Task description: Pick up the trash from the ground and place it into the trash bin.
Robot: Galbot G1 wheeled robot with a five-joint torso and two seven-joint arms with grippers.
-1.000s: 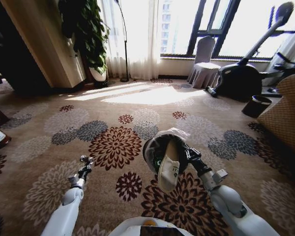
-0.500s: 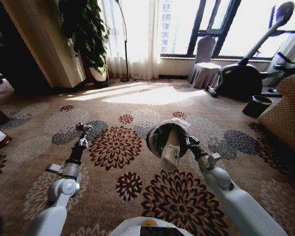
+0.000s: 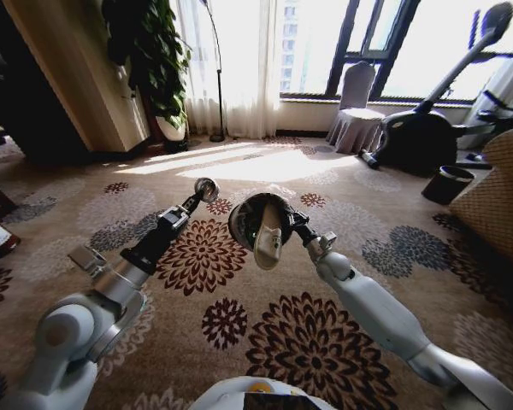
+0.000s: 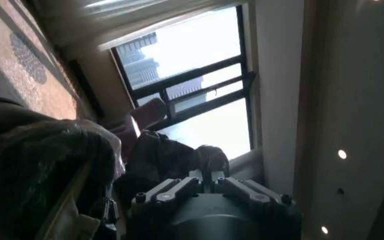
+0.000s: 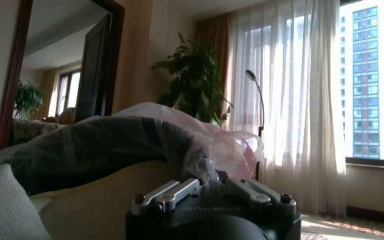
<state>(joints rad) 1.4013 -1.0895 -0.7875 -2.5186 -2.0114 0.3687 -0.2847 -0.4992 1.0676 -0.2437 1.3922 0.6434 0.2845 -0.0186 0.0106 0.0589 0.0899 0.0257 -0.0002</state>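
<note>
while your right gripper (image 3: 288,220) was clamped on the rim of the trash bin (image 3: 255,224), holding it tipped above the carpet (image 3: 342,342) at frame centre with a white-pink bag (image 3: 268,245) hanging out, your left gripper (image 3: 205,190) sat closed on a small round piece of trash just left of it.

Floral carpet (image 3: 239,342), potted plant (image 3: 150,60), covered chair (image 3: 355,107).
</note>
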